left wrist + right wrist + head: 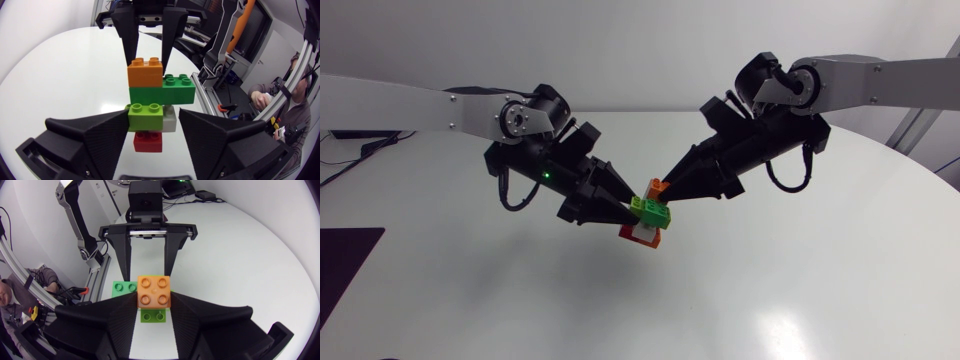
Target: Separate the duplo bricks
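**Peel, don't yank: splitting the held stack**

Closest to your left wrist camera, the left gripper (152, 121) is clamped across the lower layer of the stack. One finger presses the lime brick (144, 116), the other the white brick (171, 120) joined beside it. A red brick (147, 142) hangs under them, outside the grip. Check that both fingers sit flat on the side walls, because a hold on a corner would let the layer twist.

One layer further on sits the dark green brick (162, 90), overhanging to one side with no finger on it. Expect it to go with whichever neighbour holds its studs harder, so decide which seam you mean to break.

Beyond that is the orange brick (145, 73), pinched from two sides by your right gripper (154, 302), which comes in from the opposite side. The whole stack appears to hang clear of the table (800, 290), carried between the two grippers.

To part it well, brace the left arm and tilt the right wrist so the orange brick hinges off along one edge. Then draw away along the stud axis. A straight pull likely needs more force and risks a slip. Go slowly, since a jolt could shake the red brick loose.
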Controlling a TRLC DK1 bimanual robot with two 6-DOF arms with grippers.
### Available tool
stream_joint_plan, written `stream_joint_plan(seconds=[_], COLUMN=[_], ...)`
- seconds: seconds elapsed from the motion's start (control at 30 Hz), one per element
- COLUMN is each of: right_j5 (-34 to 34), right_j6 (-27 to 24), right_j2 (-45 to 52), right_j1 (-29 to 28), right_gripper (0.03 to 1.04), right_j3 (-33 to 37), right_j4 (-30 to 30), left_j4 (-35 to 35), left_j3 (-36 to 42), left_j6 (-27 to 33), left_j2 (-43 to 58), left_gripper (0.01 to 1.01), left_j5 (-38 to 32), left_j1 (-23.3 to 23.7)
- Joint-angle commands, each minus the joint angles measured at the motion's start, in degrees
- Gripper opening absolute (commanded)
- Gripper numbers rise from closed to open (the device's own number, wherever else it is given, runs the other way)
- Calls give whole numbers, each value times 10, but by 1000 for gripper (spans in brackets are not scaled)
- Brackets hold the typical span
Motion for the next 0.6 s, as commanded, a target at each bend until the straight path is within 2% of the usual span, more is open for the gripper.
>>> stream_joint_plan(seconds=[0.0, 0.1, 0.27, 0.57], right_j5=[-6, -6, -6, -6], right_j6=[-5, -5, -3, -3], right_j2=[-4, -7, -10, -16], right_j1=[4, 9, 12, 16], right_gripper=[246, 246, 246, 246], right_j3=[-4, -8, -10, -17], right_j4=[6, 7, 11, 13], left_j4=[-10, -10, -10, -10], left_j3=[-8, -7, -4, -2], left_j6=[16, 15, 11, 11], left_j2=[18, 18, 26, 39], left_gripper=[575, 492, 462, 318], left_j5=[9, 9, 9, 12], left_j1=[-5, -5, -7, -14])
